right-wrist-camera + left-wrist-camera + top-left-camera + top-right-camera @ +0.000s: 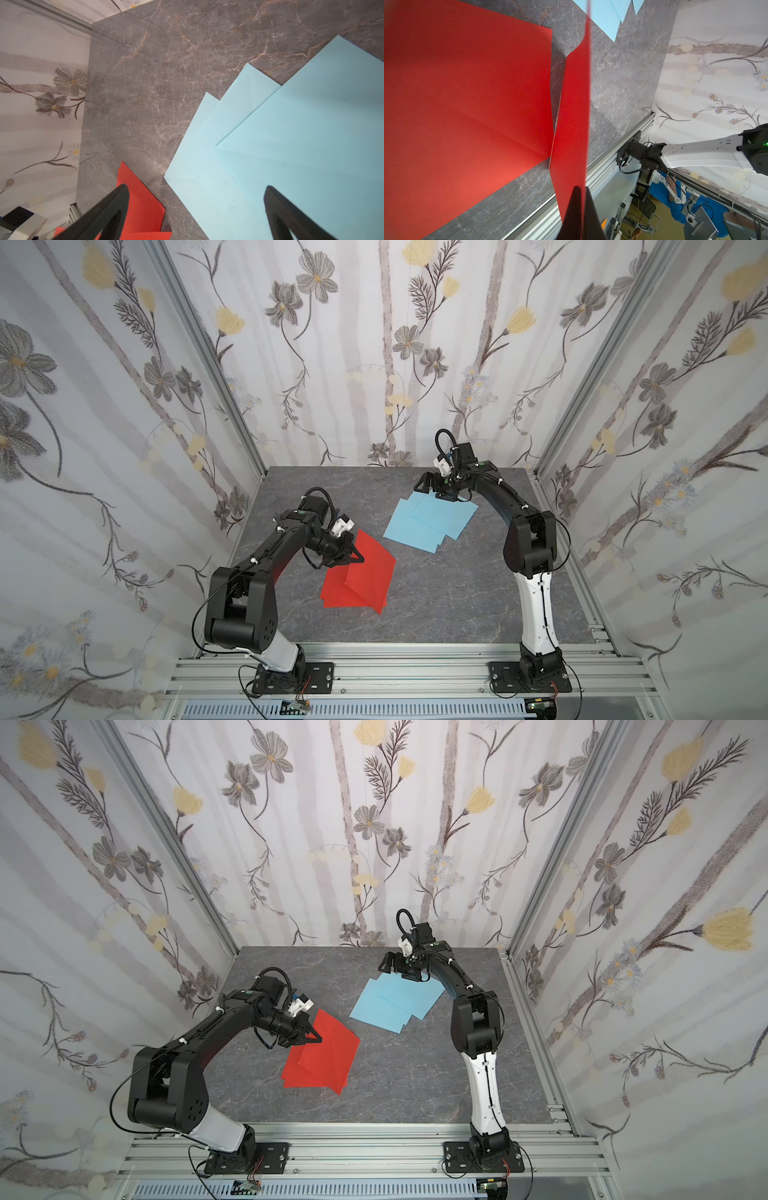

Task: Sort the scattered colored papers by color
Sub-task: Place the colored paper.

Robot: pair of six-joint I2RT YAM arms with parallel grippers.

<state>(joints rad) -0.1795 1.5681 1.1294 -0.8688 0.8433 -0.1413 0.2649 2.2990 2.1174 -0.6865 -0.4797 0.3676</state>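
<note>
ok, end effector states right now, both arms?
Left end effector: closed on a red paper.
Right end effector: open, empty, over the blue papers.

My arms (249, 572) are wearing black shells, white lower links (536, 614) near the frame's bottom and looping black cables (436, 441); my left pincer (358, 559) is showing black, pointed.

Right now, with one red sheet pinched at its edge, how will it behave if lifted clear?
Likely floppy: the red sheet bends along a crease near the left fingers. Probably light: edge-on it shows as a thin line, so it may swing. It overlaps the red pile and might drag it.
</note>
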